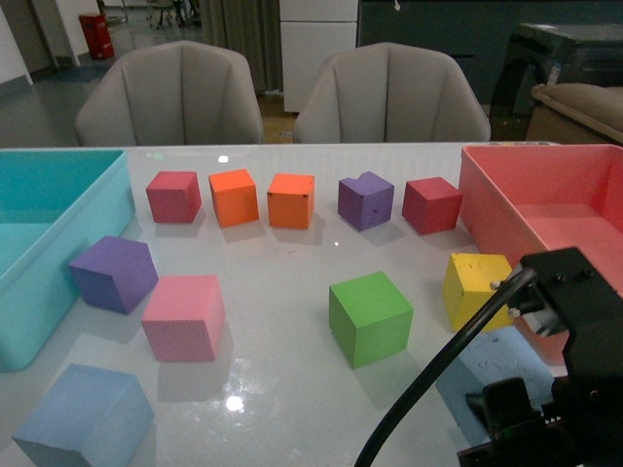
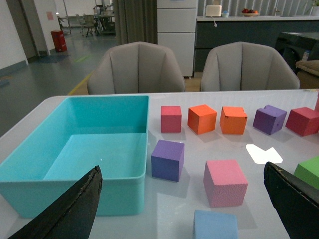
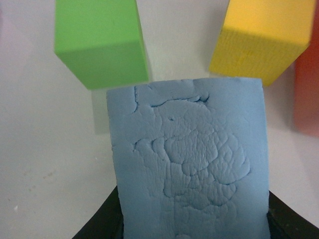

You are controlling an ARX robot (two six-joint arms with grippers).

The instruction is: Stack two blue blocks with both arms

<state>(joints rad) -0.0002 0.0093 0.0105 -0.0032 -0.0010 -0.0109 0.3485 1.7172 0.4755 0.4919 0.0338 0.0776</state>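
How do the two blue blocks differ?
The left blue block lies free at the table's near left, by the pink cube; the right blue block sits between the right gripper's jaws, near the green cube. The left one is in plain front view; the arm partly hides the right one. Both are pale blue foam.

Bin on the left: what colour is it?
Turquoise. The bin shows best in the left wrist view.
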